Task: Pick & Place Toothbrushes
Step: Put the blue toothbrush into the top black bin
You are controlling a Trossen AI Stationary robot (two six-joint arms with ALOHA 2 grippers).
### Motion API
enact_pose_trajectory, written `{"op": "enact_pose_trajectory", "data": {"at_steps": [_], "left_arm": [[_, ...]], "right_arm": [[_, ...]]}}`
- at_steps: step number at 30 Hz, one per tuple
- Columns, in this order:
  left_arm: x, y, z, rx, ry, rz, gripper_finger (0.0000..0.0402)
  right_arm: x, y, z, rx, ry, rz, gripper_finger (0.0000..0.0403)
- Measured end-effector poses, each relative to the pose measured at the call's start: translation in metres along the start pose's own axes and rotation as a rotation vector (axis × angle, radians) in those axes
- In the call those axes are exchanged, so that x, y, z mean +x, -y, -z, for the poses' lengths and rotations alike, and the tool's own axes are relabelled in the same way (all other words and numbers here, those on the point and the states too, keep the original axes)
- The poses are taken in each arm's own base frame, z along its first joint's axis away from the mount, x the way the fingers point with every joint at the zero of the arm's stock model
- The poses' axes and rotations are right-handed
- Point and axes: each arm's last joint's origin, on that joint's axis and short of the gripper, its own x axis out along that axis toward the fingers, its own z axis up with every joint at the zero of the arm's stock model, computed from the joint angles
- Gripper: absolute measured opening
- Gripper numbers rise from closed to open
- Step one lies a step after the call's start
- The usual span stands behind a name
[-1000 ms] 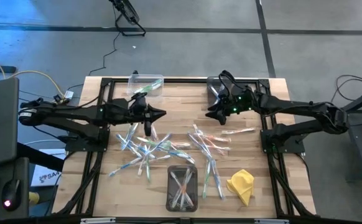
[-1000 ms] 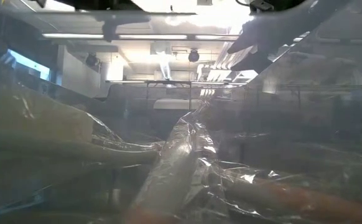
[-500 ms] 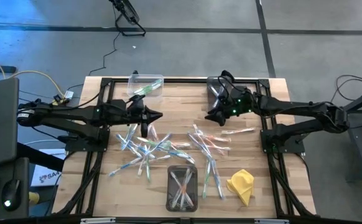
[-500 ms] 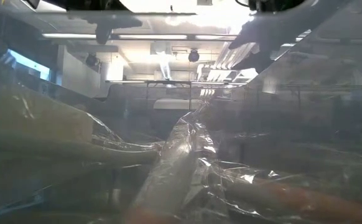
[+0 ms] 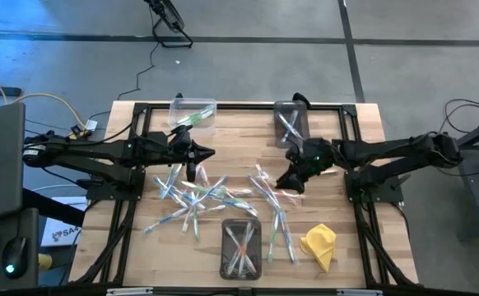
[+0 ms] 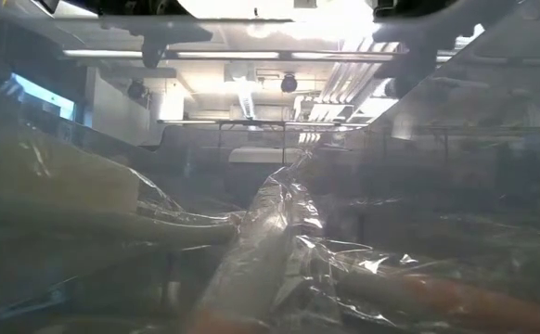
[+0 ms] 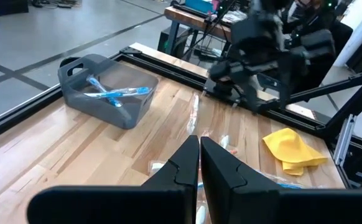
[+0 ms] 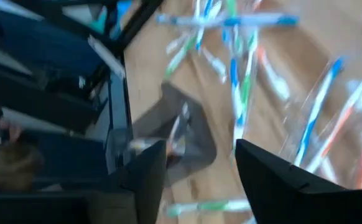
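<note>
Thin white toothbrushes with green, blue or pink accents lie loose on the wooden table in two heaps, a left heap (image 5: 188,197) and a right heap (image 5: 276,196). My left gripper (image 5: 192,168) hangs over the far edge of the left heap; in its wrist view the left gripper (image 7: 199,146) is shut to a thin slit. My right gripper (image 5: 290,181) hovers over the far end of the right heap. In its wrist view the right gripper (image 8: 196,168) is open, with blurred toothbrushes (image 8: 237,81) below it. My left gripper shows a pale sliver in the slit between its fingers (image 7: 181,165). I cannot tell whether that is a held toothbrush or one lying on the table behind.
A clear bin (image 5: 194,113) with green toothbrushes and a grey bin (image 5: 291,122) with blue ones stand at the far edge. A third bin (image 5: 241,247) with several toothbrushes sits at the near edge, beside a yellow cloth (image 5: 319,244). Crinkled plastic film fills the low view.
My right gripper has swung from above the grey far bin toward the table's near edge, and now hangs over the right heap. My left gripper has shifted a little toward the table's left. The toothbrushes on the table have stayed put.
</note>
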Motion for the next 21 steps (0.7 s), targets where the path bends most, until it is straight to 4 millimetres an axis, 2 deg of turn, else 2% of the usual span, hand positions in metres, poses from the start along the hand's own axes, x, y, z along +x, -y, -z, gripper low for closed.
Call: {"op": "enact_pose_trajectory", "data": {"at_steps": [5, 13, 17, 21], "left_arm": [[0.0001, 0.0, 0.0001, 0.0, -0.001, -0.001, 0.0012], [0.0001, 0.0001, 0.0, -0.003, 0.0, -0.001, 0.0012], [0.0001, 0.0005, 0.0, -0.033, -0.005, 0.012, 0.0012], [0.0001, 0.0009, 0.0002, -0.034, -0.009, 0.026, 0.0012]], "right_arm": [[0.0042, -0.0099, 0.0097, -0.071, -0.016, -0.012, 0.0132], [0.0041, -0.0076, 0.0072, -0.194, 0.061, 0.074, 0.0051], [0.004, -0.0069, 0.0053, -0.173, 0.146, 0.154, 0.0014], [0.0045, -0.0105, 0.0052, -0.109, 0.263, 0.222, 0.0004]]}}
